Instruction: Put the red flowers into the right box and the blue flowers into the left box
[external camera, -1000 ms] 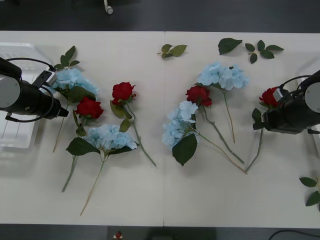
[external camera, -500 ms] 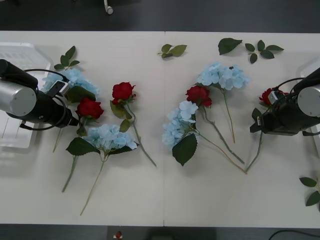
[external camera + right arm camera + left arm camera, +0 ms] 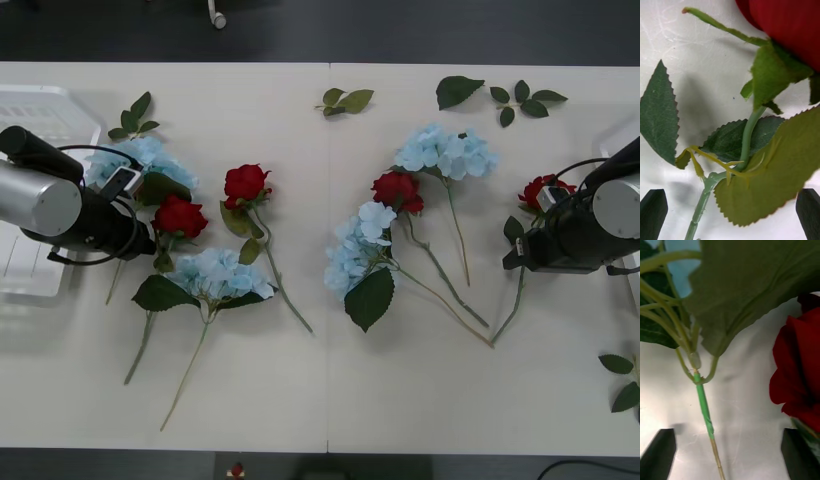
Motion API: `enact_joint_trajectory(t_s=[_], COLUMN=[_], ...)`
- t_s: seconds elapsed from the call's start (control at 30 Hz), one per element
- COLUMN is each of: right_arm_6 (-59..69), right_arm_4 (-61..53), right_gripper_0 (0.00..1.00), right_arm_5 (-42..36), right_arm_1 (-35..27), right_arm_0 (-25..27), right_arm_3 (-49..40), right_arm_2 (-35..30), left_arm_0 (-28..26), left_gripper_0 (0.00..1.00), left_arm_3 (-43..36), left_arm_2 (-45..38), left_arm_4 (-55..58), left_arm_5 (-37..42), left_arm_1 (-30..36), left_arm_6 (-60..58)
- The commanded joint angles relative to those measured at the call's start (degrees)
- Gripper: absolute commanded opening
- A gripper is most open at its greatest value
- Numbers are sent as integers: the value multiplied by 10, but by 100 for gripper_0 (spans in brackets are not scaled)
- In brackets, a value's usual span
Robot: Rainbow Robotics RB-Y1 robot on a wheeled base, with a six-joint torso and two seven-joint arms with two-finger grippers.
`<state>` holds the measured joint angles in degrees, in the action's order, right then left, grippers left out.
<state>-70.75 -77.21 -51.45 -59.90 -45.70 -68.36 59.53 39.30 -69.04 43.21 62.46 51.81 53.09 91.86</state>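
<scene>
- Front view: the left gripper (image 3: 140, 243) sits low over the far-left blue flower (image 3: 140, 160), close to the left box (image 3: 30, 110). The right gripper (image 3: 515, 258) is at the stem of the far-right red rose (image 3: 540, 192). More blooms are scattered over the table (image 3: 330, 400).
- Right wrist view: black fingers (image 3: 653, 217) spread wide, and the rose stem (image 3: 748, 135) runs down between them, nothing pinched.
- Left wrist view: fingers (image 3: 658, 457) wide apart too, the blue flower's stem (image 3: 703, 408) between them, untouched, a red bloom (image 3: 799, 367) off to one side.
</scene>
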Motion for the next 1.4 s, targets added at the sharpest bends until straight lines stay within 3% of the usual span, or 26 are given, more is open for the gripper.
enact_joint_trajectory(t_s=[0.03, 0.07, 0.13, 0.27, 0.33, 0.43, 0.53, 0.8, 1.0, 1.4], right_arm_6=[-12, -12, -12, -12, -12, -12, -12, -18, -32, -67], right_arm_4=[7, 9, 11, 16, 17, 20, 24, 36, 31, 17], right_gripper_0=[100, 100, 100, 76, 46, 15, 3, 0, 0, 0], right_arm_5=[2, 2, 2, 1, 1, 1, 1, -1, -16, -82], right_arm_1=[21, 22, 22, 24, 24, 26, 27, 28, 15, -80], right_arm_0=[-4, -4, -4, -4, -4, -4, -5, -13, -45, -160], right_arm_3=[12, 13, 15, 16, 16, 17, 17, 18, 9, -28], right_arm_2=[0, 1, 0, 1, 0, 1, 1, 0, 1, 1], left_arm_0=[10, 10, 10, 10, 10, 10, 13, 18, 17, 17], left_gripper_0=[7, 0, 0, 0, 0, 0, 0, 0, 0, 0], left_arm_3=[2, 2, 2, 3, 2, 2, 0, -34, -77, -87], left_arm_2=[-6, -6, -5, -6, -5, -6, -6, -47, -123, -340], left_arm_4=[-2, -1, -2, -2, -2, -3, -8, -5, 2, 28], left_arm_5=[4, 4, 4, 4, 4, 3, 0, 10, 90, 265], left_arm_1=[0, 0, 0, 0, 0, 0, 0, 28, 55, 76], left_arm_6=[-17, -17, -17, -16, -16, -16, -16, -7, 6, 128])
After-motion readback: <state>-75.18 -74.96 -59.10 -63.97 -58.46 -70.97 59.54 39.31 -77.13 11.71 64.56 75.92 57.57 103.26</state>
